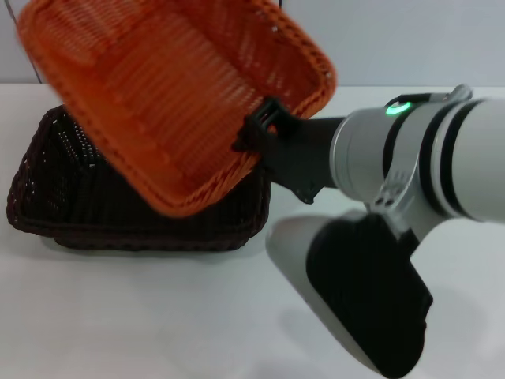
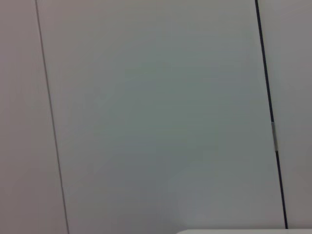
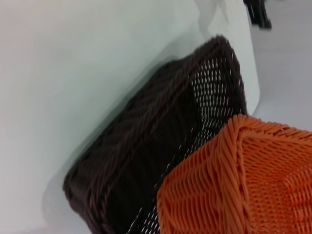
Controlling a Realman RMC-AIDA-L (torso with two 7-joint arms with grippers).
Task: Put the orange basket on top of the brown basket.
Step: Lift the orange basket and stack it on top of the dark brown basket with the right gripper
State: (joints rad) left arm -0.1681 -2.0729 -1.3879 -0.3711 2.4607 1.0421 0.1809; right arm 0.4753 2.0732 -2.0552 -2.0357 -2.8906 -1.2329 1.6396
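The orange basket (image 1: 170,95) hangs tilted in the air, its open side facing me, above the brown basket (image 1: 87,205), which stands on the white table at the left. My right gripper (image 1: 260,134) is shut on the orange basket's right rim. In the right wrist view the orange basket's outer wall (image 3: 243,185) is close over the brown basket (image 3: 161,146). My left gripper is out of view; the left wrist view shows only a pale wall.
The white table (image 1: 158,316) stretches in front of and to the right of the baskets. My right arm (image 1: 410,158) reaches in from the right, its wrist camera over the table's front right. A wall stands behind the table.
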